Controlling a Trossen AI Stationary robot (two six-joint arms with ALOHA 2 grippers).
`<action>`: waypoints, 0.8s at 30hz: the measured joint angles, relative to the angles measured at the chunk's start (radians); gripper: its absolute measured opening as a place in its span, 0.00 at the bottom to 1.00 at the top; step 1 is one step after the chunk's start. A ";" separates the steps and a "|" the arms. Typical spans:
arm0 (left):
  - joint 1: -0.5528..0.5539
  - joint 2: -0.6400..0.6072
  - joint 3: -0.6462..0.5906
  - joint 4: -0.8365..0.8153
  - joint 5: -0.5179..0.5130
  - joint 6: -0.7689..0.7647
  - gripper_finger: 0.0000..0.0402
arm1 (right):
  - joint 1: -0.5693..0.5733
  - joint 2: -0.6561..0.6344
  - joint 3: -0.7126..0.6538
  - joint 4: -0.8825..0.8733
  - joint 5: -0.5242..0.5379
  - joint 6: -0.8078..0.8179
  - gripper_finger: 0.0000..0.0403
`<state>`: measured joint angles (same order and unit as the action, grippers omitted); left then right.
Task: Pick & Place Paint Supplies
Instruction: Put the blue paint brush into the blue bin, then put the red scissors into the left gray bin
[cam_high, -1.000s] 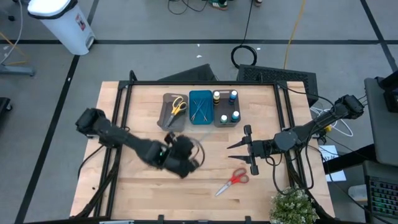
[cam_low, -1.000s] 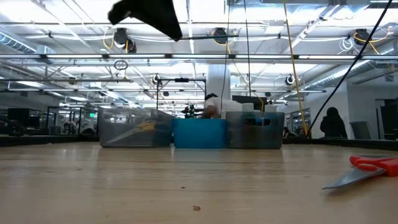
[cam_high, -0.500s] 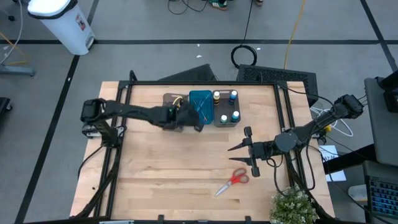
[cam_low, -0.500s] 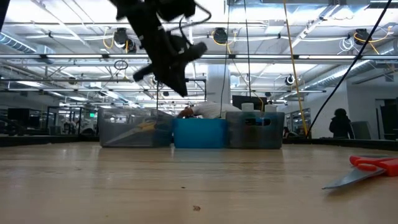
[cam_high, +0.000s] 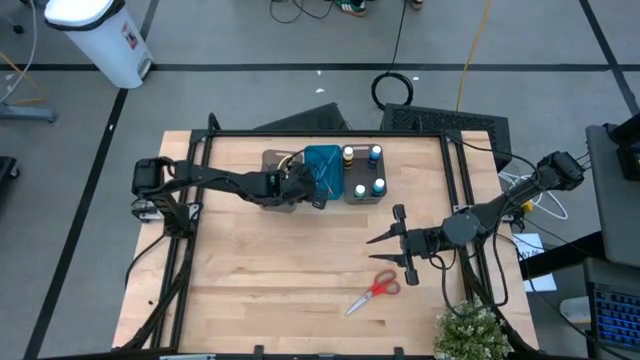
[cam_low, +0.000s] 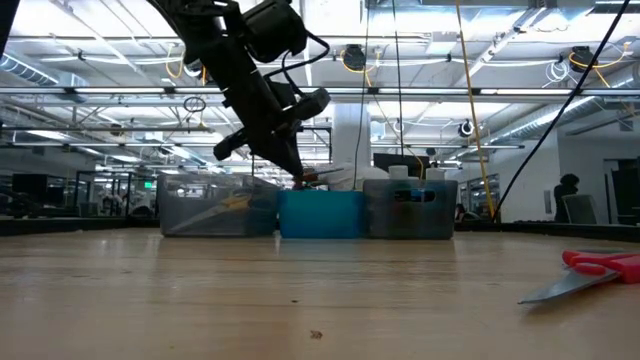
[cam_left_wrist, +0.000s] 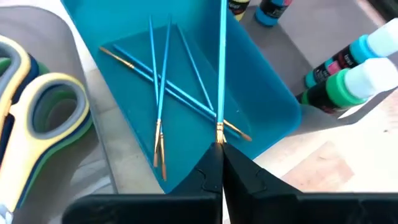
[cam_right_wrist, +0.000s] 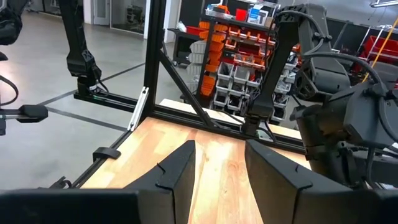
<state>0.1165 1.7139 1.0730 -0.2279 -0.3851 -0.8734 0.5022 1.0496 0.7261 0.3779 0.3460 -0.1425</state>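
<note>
- Over the blue tray (cam_high: 322, 172) at the tabletop's far edge, left gripper (cam_left_wrist: 217, 163) clamps a blue brush (cam_left_wrist: 221, 68) — placing step.
- Next: release it among the other brushes (cam_left_wrist: 163, 93).
- Right gripper (cam_high: 385, 244), fingers apart, waits near red scissors (cam_high: 374, 292).

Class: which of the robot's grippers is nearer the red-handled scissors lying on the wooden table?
Right. The right gripper hovers just beside the red-handled scissors; the left gripper is far off.

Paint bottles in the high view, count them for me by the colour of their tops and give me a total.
Yellow top: 1
Blue top: 2
Green top: 1
Total: 4 bottles, all standing in the grey tray at the right end of the row of trays.
</note>
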 joint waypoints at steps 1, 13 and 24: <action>-0.001 0.002 0.000 -0.001 -0.002 0.000 0.00 | 0.000 0.000 0.000 0.000 0.000 0.000 0.32; 0.000 0.004 0.000 -0.003 -0.016 0.039 0.24 | 0.000 0.000 0.000 -0.013 -0.002 0.000 0.32; 0.000 -0.037 0.000 0.024 0.102 0.217 0.50 | 0.001 -0.001 0.000 -0.024 -0.002 -0.019 0.32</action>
<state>0.1165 1.6766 1.0733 -0.2044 -0.2835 -0.6562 0.5029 1.0483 0.7261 0.3535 0.3435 -0.1613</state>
